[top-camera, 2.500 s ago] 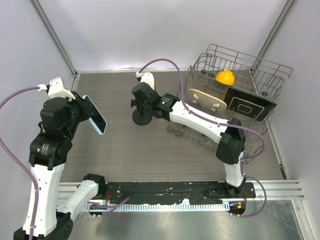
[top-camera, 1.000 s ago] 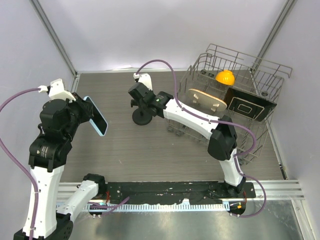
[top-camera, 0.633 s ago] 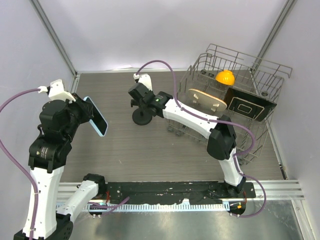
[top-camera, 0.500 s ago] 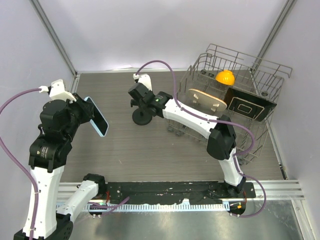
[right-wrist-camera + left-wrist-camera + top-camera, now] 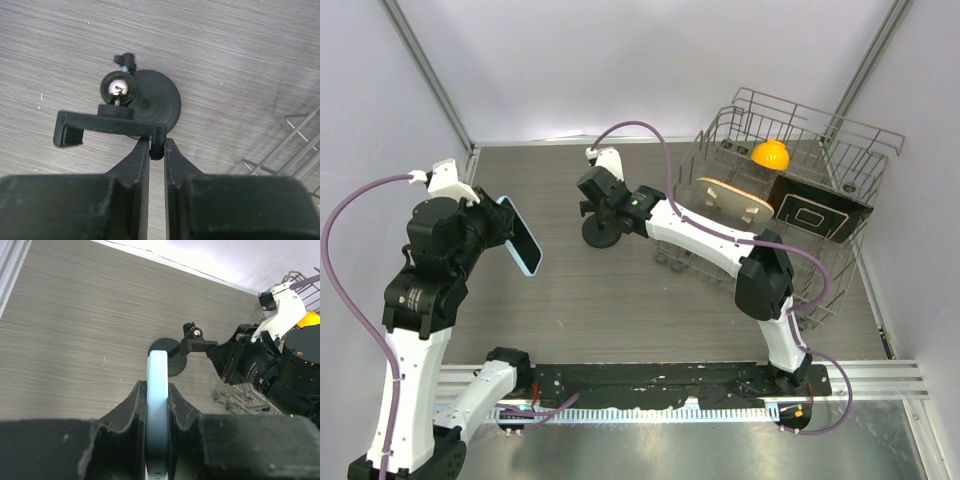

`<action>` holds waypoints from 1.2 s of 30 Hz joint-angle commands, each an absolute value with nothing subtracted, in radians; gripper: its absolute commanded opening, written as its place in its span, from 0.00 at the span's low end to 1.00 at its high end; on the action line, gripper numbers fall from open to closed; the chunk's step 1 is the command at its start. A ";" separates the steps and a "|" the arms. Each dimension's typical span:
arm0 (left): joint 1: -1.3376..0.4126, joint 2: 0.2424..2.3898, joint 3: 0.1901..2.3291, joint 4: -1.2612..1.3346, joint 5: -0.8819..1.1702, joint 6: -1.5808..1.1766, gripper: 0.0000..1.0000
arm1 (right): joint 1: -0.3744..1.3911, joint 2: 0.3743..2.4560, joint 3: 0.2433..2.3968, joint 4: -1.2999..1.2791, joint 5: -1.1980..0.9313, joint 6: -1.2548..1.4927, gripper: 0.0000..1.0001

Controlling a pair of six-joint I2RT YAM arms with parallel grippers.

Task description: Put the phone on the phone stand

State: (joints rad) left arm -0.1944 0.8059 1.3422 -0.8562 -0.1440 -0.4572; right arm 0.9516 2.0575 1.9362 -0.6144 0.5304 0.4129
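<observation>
The phone (image 5: 523,246), dark-screened with a light blue edge (image 5: 157,390), is held edge-on in the air by my left gripper (image 5: 157,390), which is shut on it at the table's left side. The black phone stand (image 5: 600,232) stands mid-table on its round disc base (image 5: 162,102), with a ball joint and a clamp bar on top (image 5: 107,127). My right gripper (image 5: 157,146) is shut on the right end tab of the stand's clamp (image 5: 158,145). In the left wrist view the stand (image 5: 172,357) lies straight ahead of the phone.
A wire dish rack (image 5: 790,190) fills the right side of the table. It holds an orange object (image 5: 770,155), a light wooden board (image 5: 735,203) and a dark board with a white outline (image 5: 815,213). Grey walls close in the table at left, back and right.
My left arm has shifted slightly right and forward with the phone. The right gripper's jaws have narrowed onto the clamp's end tab.
</observation>
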 commanded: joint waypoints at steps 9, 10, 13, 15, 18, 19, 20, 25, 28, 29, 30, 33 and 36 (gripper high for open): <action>-0.193 0.885 1.266 -0.671 0.466 -0.362 0.00 | 0.945 1.977 1.861 -0.503 0.453 0.241 0.01; -0.195 0.896 1.238 -0.645 0.527 -0.362 0.00 | 0.942 1.971 1.842 -0.480 0.436 0.226 0.01; -0.204 0.856 1.124 -0.438 0.606 -0.411 0.00 | 0.928 1.973 1.819 -0.454 0.341 0.189 0.01; -0.219 0.783 1.054 -0.238 0.617 -0.437 0.00 | 0.905 1.977 1.812 -0.454 0.275 0.176 0.01; -0.230 0.707 0.921 -0.006 0.601 -0.456 0.00 | 0.878 1.971 1.793 -0.448 0.129 0.147 0.01; -0.233 0.700 0.873 0.047 0.612 -0.454 0.00 | 0.855 1.968 1.786 -0.440 0.045 0.129 0.01; -0.238 0.699 0.852 0.087 0.629 -0.451 0.00 | 0.844 1.957 1.775 -0.430 -0.003 0.118 0.01; -0.294 0.762 0.755 0.320 0.753 -0.300 0.00 | 0.761 1.953 1.736 -0.394 -0.210 0.064 0.01; -0.356 0.845 0.770 0.359 0.830 -0.185 0.00 | 0.724 1.962 1.735 -0.390 -0.333 0.052 0.01; -0.380 0.873 0.788 0.339 0.872 -0.164 0.00 | 0.712 1.962 1.735 -0.390 -0.378 0.042 0.01; -0.391 0.899 0.826 0.328 0.888 -0.143 0.00 | 0.704 1.962 1.732 -0.390 -0.400 0.035 0.01; -0.402 1.004 0.874 0.315 0.940 -0.080 0.00 | 0.692 1.964 1.723 -0.390 -0.474 0.006 0.01; -0.402 1.072 0.925 0.272 0.986 -0.005 0.00 | 0.683 1.965 1.707 -0.385 -0.517 -0.061 0.01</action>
State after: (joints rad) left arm -0.4019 1.0306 0.8139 0.1909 0.8791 -0.1459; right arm 0.6792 1.9808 1.7313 -0.3538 -0.3588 0.0189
